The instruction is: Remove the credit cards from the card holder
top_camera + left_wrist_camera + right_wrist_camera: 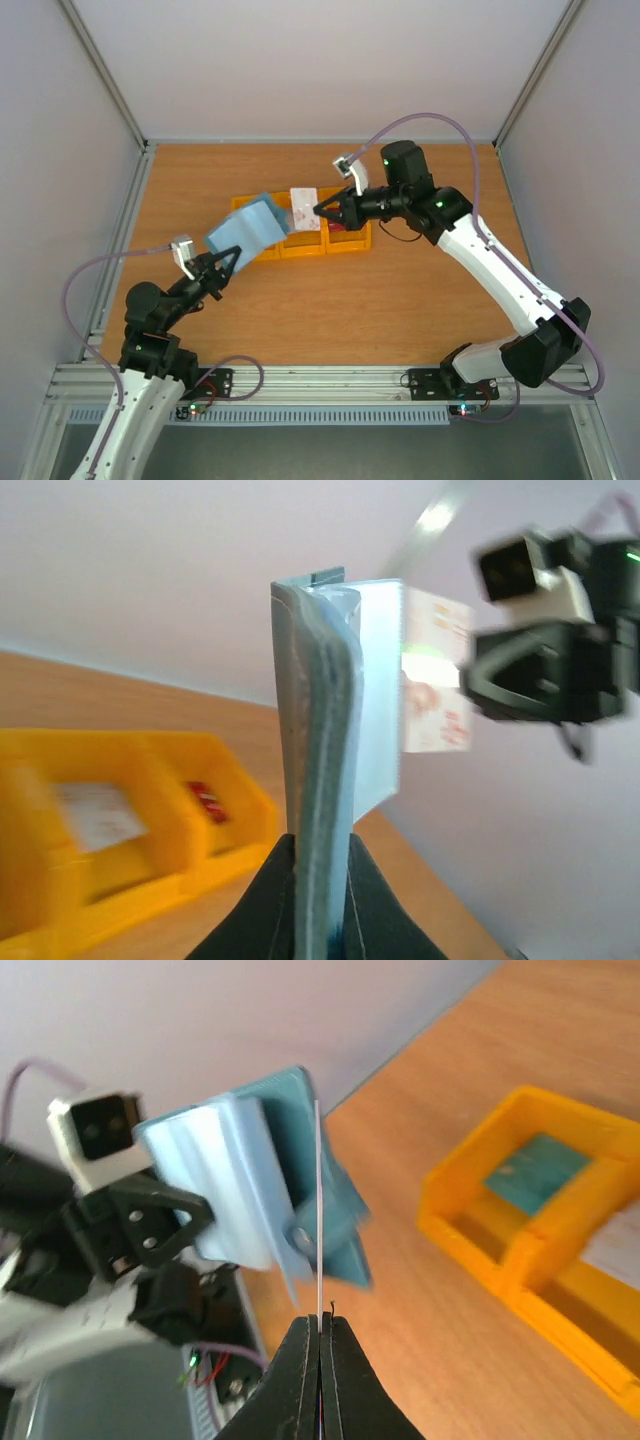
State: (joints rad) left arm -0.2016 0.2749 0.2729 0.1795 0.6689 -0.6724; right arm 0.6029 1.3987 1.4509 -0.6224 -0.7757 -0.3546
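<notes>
My left gripper (229,257) (320,885) is shut on the bottom edge of the dusty-blue card holder (250,228) (318,750) and holds it up above the table, left of the bins. A whitish credit card (303,209) (436,685) with red print sticks out past the holder's far side, and my right gripper (324,212) (321,1322) is shut on it. In the right wrist view this card (318,1200) shows edge-on as a thin line in front of the holder (240,1175). Whether its end still sits in a pocket is hidden.
A row of yellow bins (300,252) (150,755) (470,1230) lies mid-table under the held card. A red card (205,800), a pale card (95,815) and a teal-green card (540,1172) lie in its compartments. Grey walls stand on three sides.
</notes>
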